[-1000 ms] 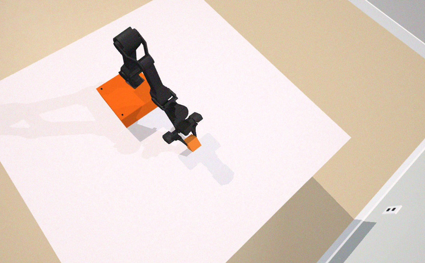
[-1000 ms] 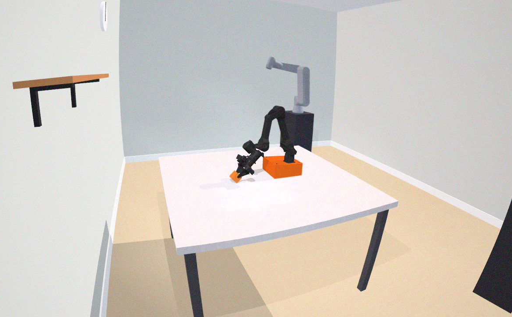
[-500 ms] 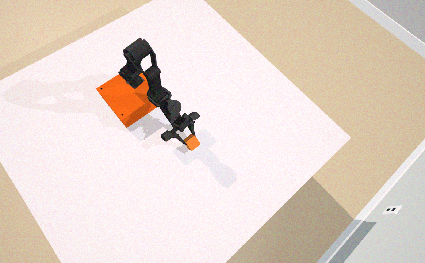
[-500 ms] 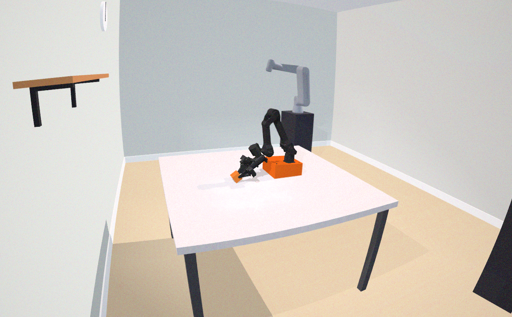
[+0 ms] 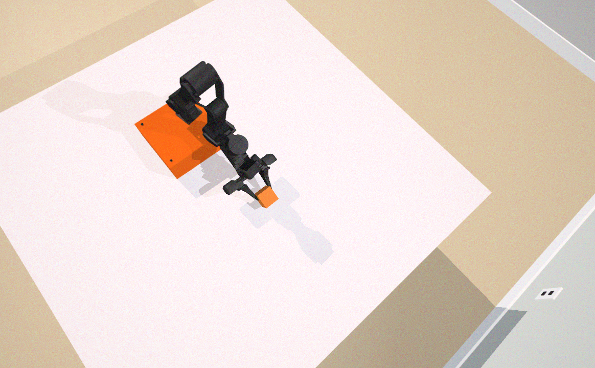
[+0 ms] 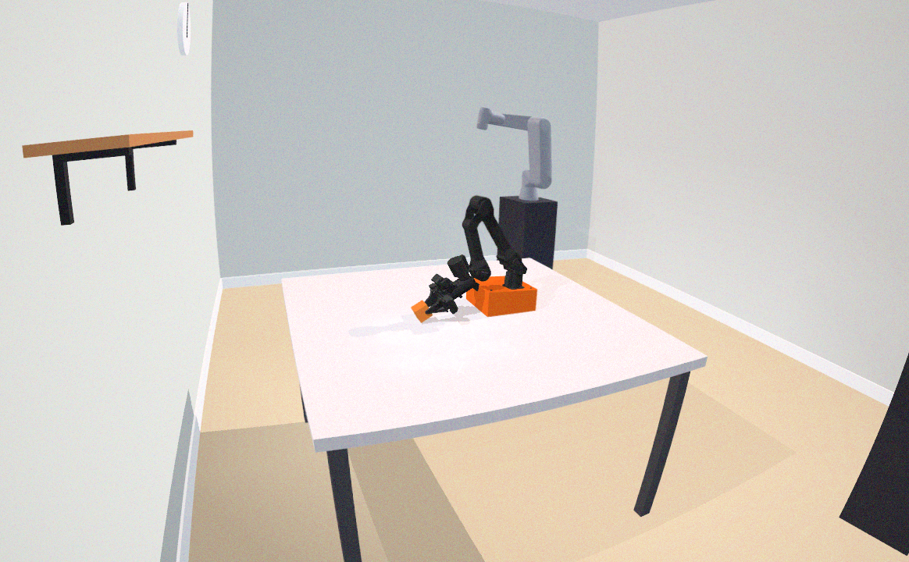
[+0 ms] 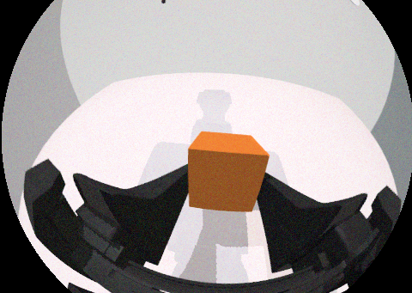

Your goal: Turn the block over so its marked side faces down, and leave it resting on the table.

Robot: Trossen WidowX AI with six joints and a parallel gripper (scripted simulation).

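The orange block is held between the two black fingers of my gripper, which is shut on it. In the exterior view the block is tilted, with its lower corner at or just above the white table; I cannot tell whether it touches. The gripper slants down and forward. The wrist view shows two plain orange faces, one bright and one in shade. No marked side shows in any view.
The orange base box of my arm stands on the table behind the gripper. A grey arm on a dark pedestal stands beyond the table. A wooden shelf is on the left wall.
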